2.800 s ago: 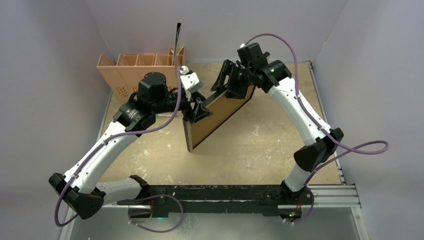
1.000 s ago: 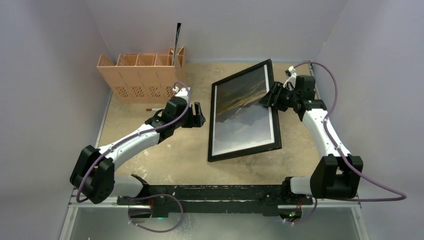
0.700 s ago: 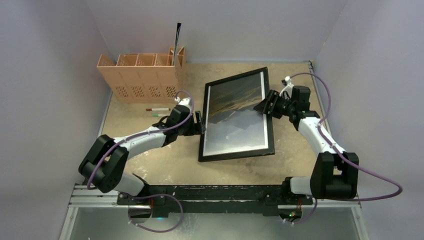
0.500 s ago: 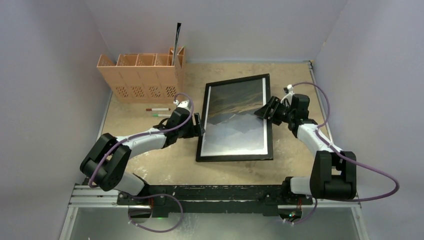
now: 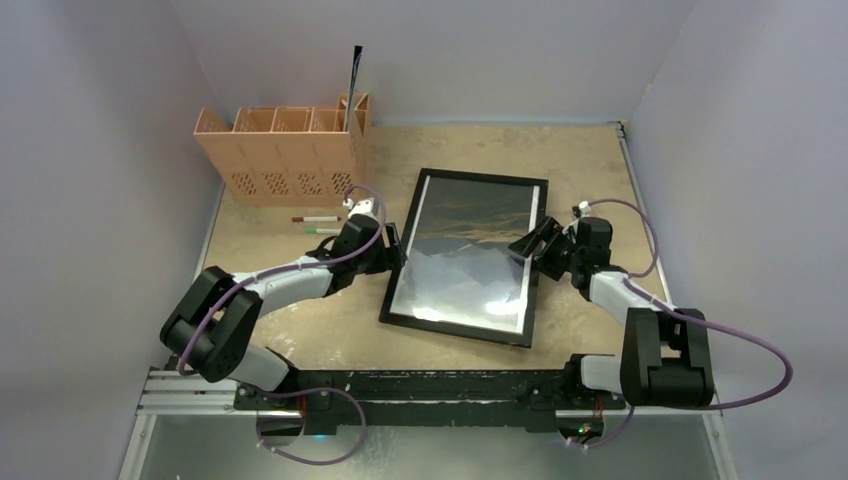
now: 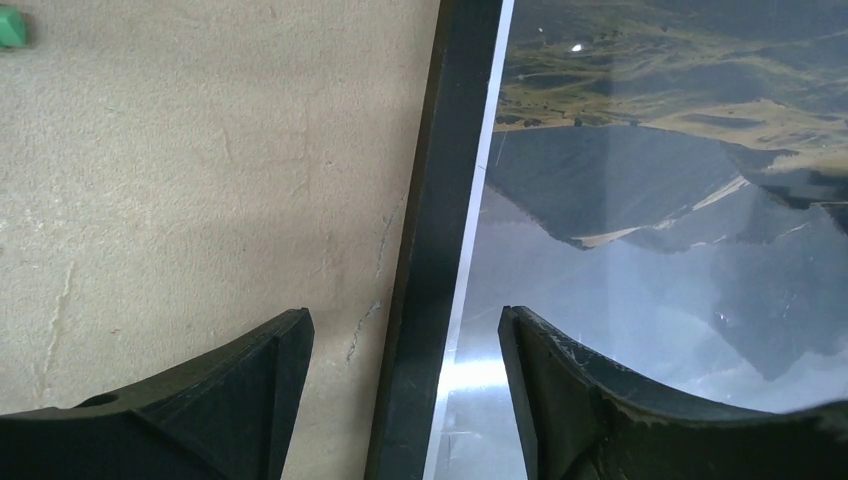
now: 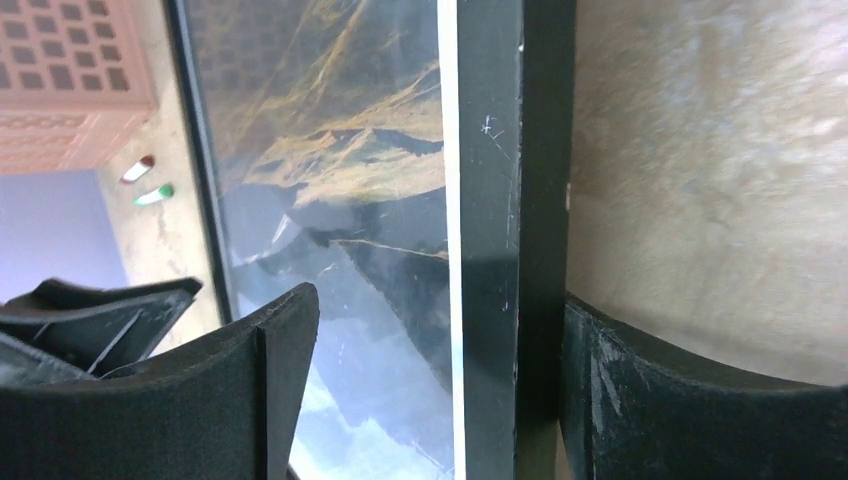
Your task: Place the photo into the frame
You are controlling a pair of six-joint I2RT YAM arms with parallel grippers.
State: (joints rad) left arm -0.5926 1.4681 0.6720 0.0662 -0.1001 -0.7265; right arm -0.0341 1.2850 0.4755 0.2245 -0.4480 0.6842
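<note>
The frame point(image 5: 450, 332) lies flat on the bench point(image 5: 600, 170), photo point(image 5: 465, 250) behind glass. Astride its side rails, left claw point(image 5: 393, 247) and right claw point(image 5: 528, 248) gape wide, holding nothing. Release step; next, lift clear.

Robot lab booth: plain walls point(image 5: 90, 150), arms point(image 5: 290, 275) on alu rail point(image 5: 660, 385).

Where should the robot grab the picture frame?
Probably its thin black border on a long side, coming in low from beside it. The frame lies flat, glass up, so only an edge fits between jaws, like where the left gripper straddles it.
</note>
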